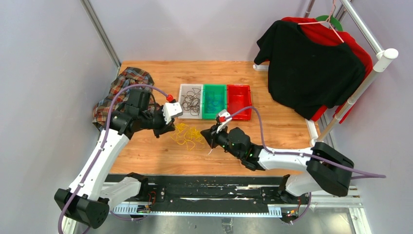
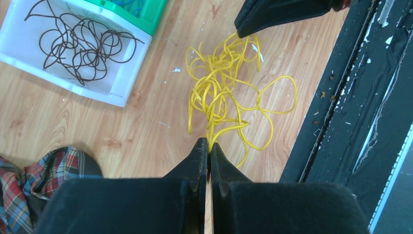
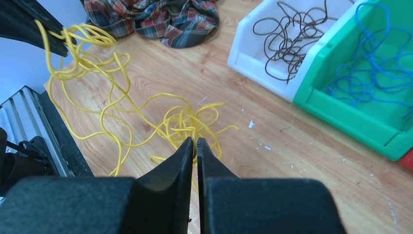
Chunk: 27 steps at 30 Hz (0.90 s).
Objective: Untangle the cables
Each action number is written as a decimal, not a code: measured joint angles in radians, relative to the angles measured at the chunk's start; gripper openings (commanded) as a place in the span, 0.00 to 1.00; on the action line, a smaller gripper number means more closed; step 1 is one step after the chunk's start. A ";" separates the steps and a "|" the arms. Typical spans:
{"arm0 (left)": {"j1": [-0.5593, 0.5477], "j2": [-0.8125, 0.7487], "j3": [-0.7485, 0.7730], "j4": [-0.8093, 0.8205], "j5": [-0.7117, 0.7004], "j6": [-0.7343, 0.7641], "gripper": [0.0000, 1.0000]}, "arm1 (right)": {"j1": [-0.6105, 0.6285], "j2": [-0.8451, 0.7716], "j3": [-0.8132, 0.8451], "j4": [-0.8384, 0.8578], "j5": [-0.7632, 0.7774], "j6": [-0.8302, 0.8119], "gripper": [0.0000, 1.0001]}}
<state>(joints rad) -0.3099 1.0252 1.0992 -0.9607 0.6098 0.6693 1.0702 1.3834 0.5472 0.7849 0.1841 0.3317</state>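
Tangled thin yellow looped cables [image 2: 219,92] hang above wooden desk [image 1: 146,156] | left end effector [image 2: 209,146] and right end effector [image 3: 196,142] each clenched on yellow strands | risk: pulling apart could tighten knots or slip strands

Top external looks steeply down from high, well back of the yellow cables [image 1: 187,136]. Wrist cams sit close above them on opposite sides, both showing them.

The right gripper [image 3: 196,145] pinches the yellow cables [image 3: 189,122] (jaws closed) — strands stretch up to the left gripper [image 3: 56,44].
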 measured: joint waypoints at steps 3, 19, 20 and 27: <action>0.000 -0.007 0.000 -0.004 -0.002 0.004 0.00 | 0.000 -0.050 -0.005 -0.021 0.000 -0.010 0.09; 0.000 -0.015 0.000 -0.011 -0.004 -0.002 0.00 | 0.074 0.041 0.140 -0.040 -0.007 -0.113 0.70; 0.000 -0.016 0.000 -0.011 -0.001 -0.005 0.00 | 0.087 0.060 0.156 -0.027 -0.011 -0.123 0.70; 0.000 -0.021 0.006 -0.015 0.035 -0.040 0.00 | 0.114 0.185 0.272 0.003 -0.012 -0.180 0.52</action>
<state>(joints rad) -0.3099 1.0042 1.1057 -0.9756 0.6445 0.6296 1.1843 1.5688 0.8188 0.7879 0.1722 0.1520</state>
